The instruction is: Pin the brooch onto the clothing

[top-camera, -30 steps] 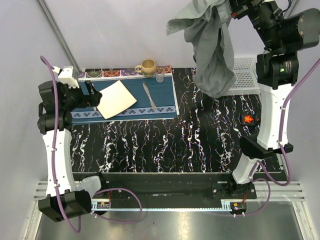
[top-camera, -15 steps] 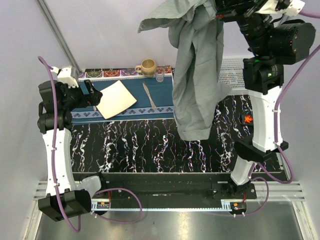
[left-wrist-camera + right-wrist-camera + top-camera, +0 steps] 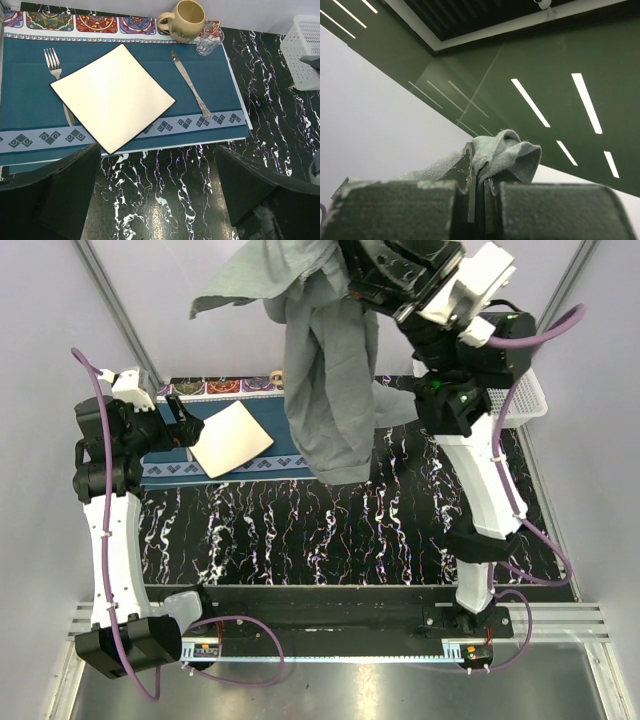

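Jaws of your left tool [image 3: 157, 165] stand wide apart with nothing between them, over the black marbled counter [image 3: 300, 530]. Straight ahead of that tool lies a blue placemat [image 3: 210, 75], its near edge just beyond the fingertips. On it, from the tool's left to its right, you see a fork [image 3: 52, 60], a white square plate [image 3: 112, 97] turned cornerwise and covering part of the fork's handle, and a knife [image 3: 190, 90]. At the mat's far edge, beyond the knife, a tan mug [image 3: 186, 20] and a small glass [image 3: 209, 41] stand just beside each other. Well off to the tool's right is a white basket [image 3: 305, 50]. Your right tool [image 3: 480, 195] is high above the counter, its jaws clamped on a fold of the grey shirt [image 3: 330, 370]. The shirt hangs below that tool in a long loose drape, bunched at the grip, with one flap sticking out toward the left arm's side.
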Tool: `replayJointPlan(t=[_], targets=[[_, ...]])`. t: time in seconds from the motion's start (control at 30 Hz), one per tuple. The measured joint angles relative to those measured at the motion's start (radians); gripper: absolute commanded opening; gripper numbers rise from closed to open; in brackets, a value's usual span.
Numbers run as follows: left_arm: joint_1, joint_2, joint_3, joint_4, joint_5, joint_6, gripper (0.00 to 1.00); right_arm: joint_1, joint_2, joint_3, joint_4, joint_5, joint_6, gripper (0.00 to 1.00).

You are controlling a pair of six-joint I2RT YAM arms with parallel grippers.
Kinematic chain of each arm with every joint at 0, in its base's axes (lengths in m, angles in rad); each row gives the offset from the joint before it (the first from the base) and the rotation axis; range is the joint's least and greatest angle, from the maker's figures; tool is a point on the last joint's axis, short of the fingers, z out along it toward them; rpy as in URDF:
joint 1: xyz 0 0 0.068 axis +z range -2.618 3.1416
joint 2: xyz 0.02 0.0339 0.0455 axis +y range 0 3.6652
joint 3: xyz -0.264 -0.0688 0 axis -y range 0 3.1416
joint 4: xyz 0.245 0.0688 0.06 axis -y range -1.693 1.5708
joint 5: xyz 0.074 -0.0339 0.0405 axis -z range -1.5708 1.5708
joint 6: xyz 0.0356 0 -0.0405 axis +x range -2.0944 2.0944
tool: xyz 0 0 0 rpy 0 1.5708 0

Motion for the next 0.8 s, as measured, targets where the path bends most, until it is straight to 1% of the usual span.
replayJointPlan(t=[0.13, 0.23, 0.33, 0.4, 0.47, 0.5, 0.7, 0.8], targets=[[0.0, 0.0, 0.0, 0.0, 0.0, 0.0, 0.99, 0.06, 0.043, 0.01, 0.037, 0.006, -0.085, 0.0], [0.0, -0.001, 0.0, -0.001, -0.001, 0.004, 0.99, 0.08, 0.066, 0.008, 0.042, 0.028, -0.129, 0.0], [0.0, -0.006, -0.002, -0.005, -0.002, 0.012, 0.99, 0.082, 0.074, -0.006, 0.036, 0.082, -0.164, 0.0], [0.0, -0.011, -0.003, -0.013, -0.001, 0.019, 0.99, 0.082, 0.063, -0.048, 0.042, 0.127, -0.177, 0.0], [0.0, -0.013, -0.006, -0.015, -0.001, 0.027, 0.99, 0.081, 0.019, -0.158, 0.045, 0.178, -0.185, 0.0], [0.0, -0.014, -0.008, -0.016, -0.001, 0.029, 0.99, 0.076, -0.02, -0.243, 0.049, 0.197, -0.187, 0.0], [0.0, -0.031, -0.047, -0.025, 0.011, 0.088, 0.99, 0.024, -0.271, -0.829, 0.013, 0.312, -0.163, 0.0], [0.0, -0.042, -0.067, -0.041, 0.04, 0.137, 0.99, -0.026, -0.413, -1.138, -0.062, 0.336, -0.107, 0.0]])
